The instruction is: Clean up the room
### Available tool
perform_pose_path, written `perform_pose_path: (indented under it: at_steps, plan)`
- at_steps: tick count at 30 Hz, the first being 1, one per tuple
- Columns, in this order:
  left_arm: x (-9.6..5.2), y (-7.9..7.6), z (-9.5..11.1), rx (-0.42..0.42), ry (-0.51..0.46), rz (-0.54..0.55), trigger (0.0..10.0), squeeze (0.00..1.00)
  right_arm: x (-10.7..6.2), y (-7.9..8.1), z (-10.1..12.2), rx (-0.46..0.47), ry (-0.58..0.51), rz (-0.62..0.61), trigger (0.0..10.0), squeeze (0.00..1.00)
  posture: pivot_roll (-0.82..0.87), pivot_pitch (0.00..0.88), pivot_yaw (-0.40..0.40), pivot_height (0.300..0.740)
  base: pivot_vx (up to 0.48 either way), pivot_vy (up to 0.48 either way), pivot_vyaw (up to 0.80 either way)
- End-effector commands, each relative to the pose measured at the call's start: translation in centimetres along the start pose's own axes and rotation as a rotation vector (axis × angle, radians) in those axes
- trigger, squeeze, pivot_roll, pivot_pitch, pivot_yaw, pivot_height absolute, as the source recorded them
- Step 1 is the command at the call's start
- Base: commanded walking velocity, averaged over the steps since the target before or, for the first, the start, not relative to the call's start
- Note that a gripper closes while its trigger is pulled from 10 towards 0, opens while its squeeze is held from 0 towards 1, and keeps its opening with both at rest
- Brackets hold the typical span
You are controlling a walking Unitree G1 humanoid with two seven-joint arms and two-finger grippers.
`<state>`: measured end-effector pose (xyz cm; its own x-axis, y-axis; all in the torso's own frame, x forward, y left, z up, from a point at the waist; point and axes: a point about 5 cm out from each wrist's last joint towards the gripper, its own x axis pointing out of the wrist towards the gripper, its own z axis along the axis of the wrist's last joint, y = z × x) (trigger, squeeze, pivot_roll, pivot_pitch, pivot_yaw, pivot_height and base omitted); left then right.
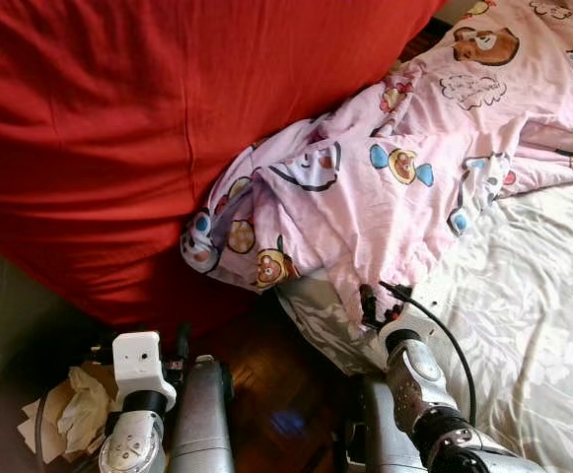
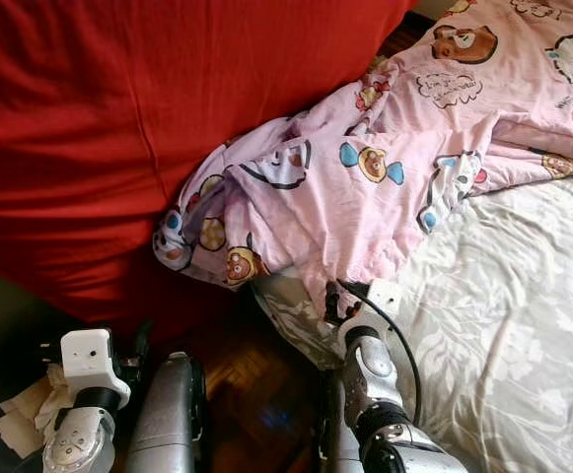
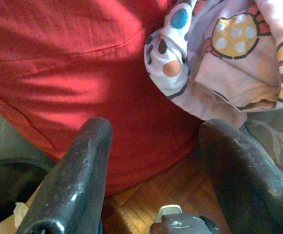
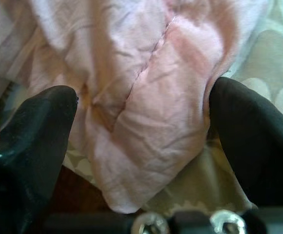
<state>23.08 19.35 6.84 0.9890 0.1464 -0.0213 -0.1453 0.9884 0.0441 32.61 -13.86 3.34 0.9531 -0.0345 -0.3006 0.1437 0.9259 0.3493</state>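
While the pink quilt point(image 1: 394, 187) is still spilling off the bed's point(image 1: 533, 296) corner, you're just starting: right gripper point(image 4: 141, 146) w/ fingers spread around its hem, left gripper point(image 3: 151, 170) hanging open, idle.

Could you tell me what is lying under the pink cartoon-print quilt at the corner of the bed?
Under the pink quilt lies a pale floral bedsheet, visible beside and below its hanging corner. Past that edge the quilt covers whatever is underneath. The right gripper has open jaws around the corner.
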Motion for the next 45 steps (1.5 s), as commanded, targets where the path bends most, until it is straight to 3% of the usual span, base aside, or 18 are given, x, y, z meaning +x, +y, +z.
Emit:
perform_pose_path:
  at_steps: [1, 10, 15, 21, 29, 30, 31, 32, 45]
  plan:
    - [-0.5, 0.4, -0.6, 0.012, 0.039, 0.014, 10.0, 0.0, -0.5, -0.6, -1.4, 0.021, 0.063, -0.027, 10.0, 0.0, 0.1, 0.334, 0.002, 0.606, 0.0, 0.0, 0.0]
    - [-0.5, 0.5, -0.6, 0.016, 0.038, 0.013, 10.0, 0.0, -0.7, -1.7, -2.2, 0.077, 0.119, -0.09, 10.0, 0.0, 0.1, 0.334, 0.003, 0.606, 0.0, 0.0, 0.0]
    - [-0.5, 0.3, -0.6, 0.023, 0.038, 0.005, 10.0, 0.0, -0.6, -1.1, -2.0, 0.141, 0.11, -0.031, 10.0, 0.0, 0.1, 0.332, 0.005, 0.606, 0.0, 0.0, 0.0]
    - [-0.4, 0.4, -0.7, 0.035, 0.039, 0.007, 10.0, 0.0, -0.3, 0.0, -1.5, 0.155, 0.085, 0.034, 10.0, 0.0, 0.1, 0.33, 0.006, 0.606, 0.0, 0.0, 0.0]
    - [-0.7, 0.6, -1.0, 0.041, 0.048, 0.01, 10.0, 0.0, -0.5, -0.2, -2.0, 0.185, 0.114, 0.032, 10.0, 0.0, 0.11, 0.329, 0.008, 0.606, 0.0, 0.0, 0.0]
    - [-0.7, 0.6, -1.1, 0.044, 0.052, 0.01, 10.0, 0.0, -0.5, -0.3, -2.1, 0.181, 0.123, 0.031, 4.0, 0.0, 0.11, 0.329, 0.007, 0.606, 0.0, 0.0, 0.0]
    - [-0.7, 0.6, -1.1, 0.046, 0.053, 0.009, 10.0, 0.0, -0.5, -0.3, -2.2, 0.176, 0.127, 0.031, 4.0, 0.0, 0.11, 0.329, 0.007, 0.606, 0.0, 0.0, 0.0]
    - [-0.7, 0.6, -1.2, 0.046, 0.055, 0.009, 10.0, 0.0, -0.6, -0.3, -2.2, 0.171, 0.129, 0.031, 0.0, 0.0, 0.11, 0.329, 0.007, 0.606, 0.0, 0.0, 0.0]
    - [-0.8, 0.5, -1.6, 0.044, 0.068, 0.011, 10.0, 0.0, -0.4, -0.5, -2.0, 0.174, 0.128, 0.033, 0.0, 0.0, 0.11, 0.326, 0.003, 0.606, 0.0, 0.0, 0.0]
